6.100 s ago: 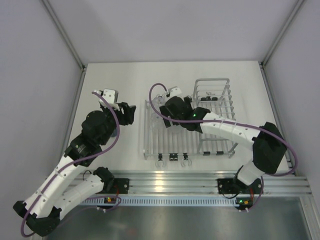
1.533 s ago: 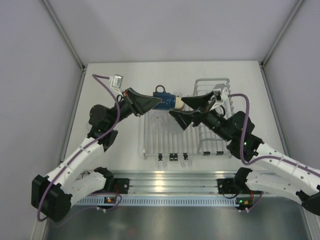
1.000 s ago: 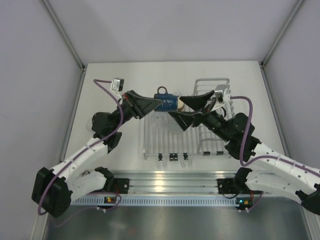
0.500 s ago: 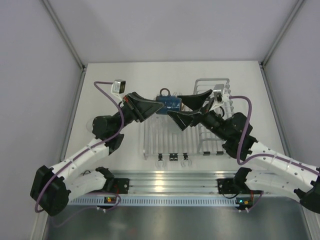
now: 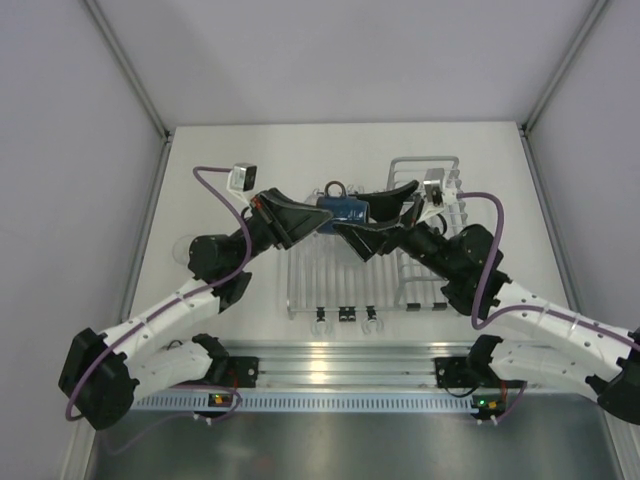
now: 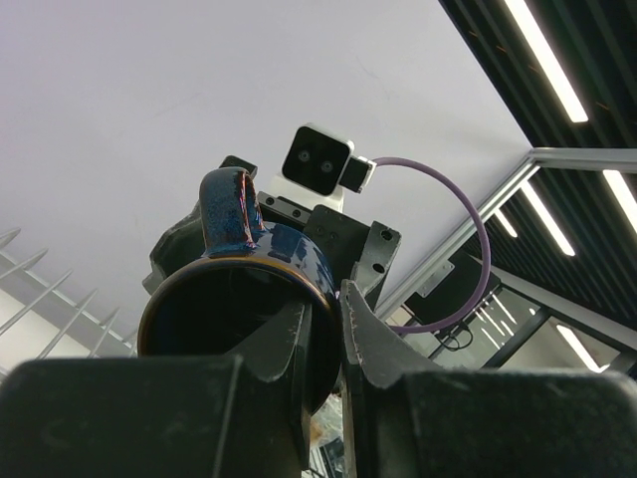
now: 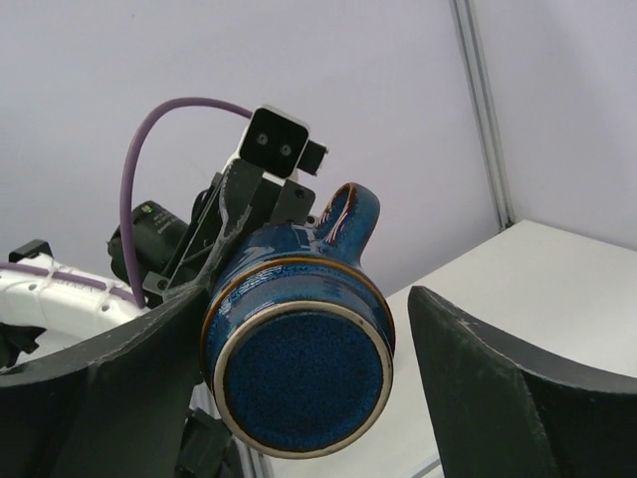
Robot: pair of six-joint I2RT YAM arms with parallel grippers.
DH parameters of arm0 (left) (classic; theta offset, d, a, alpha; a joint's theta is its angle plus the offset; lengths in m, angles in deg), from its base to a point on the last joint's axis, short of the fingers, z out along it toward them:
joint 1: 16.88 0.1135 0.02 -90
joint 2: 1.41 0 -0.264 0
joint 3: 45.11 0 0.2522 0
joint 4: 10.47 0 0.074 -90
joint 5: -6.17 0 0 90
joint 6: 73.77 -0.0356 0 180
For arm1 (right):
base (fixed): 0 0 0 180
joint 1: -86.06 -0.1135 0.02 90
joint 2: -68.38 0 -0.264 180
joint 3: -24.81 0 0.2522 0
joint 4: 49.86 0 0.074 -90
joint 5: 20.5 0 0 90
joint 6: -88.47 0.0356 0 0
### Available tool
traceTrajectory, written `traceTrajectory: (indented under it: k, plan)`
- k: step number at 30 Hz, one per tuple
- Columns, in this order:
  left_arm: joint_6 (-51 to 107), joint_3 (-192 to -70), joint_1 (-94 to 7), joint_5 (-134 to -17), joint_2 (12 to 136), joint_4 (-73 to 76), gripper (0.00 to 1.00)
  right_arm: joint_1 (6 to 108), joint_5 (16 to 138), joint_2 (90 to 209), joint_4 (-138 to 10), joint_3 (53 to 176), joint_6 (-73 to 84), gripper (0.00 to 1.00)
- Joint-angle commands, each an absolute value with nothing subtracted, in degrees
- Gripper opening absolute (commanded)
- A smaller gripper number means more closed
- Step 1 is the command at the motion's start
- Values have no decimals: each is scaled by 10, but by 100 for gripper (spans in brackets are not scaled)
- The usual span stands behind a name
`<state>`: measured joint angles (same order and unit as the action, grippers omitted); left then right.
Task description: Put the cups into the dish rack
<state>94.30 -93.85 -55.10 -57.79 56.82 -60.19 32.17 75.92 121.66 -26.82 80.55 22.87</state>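
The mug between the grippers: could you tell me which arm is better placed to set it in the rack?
Right. The right gripper stands open around the mug, with the basket end of the rack on its side. The left gripper pinches the rim and should probably let go.

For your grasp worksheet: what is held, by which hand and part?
The left hand pinches the dark blue mug by its rim; the right hand flanks it, open.
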Motion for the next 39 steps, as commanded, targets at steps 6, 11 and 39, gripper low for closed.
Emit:
traceTrajectory:
  k: [6,11,39]
  plan:
    - [933,-948,-563,-597,562,-683,0,316,794,1231,-219,810,238,53]
    - [934,-939,-563,-597,562,-682,0,317,796,1231,-229,817,230,13]
    - [849,-918,-563,-605,506,-533,44,321,733,1232,-291,828,180,0]
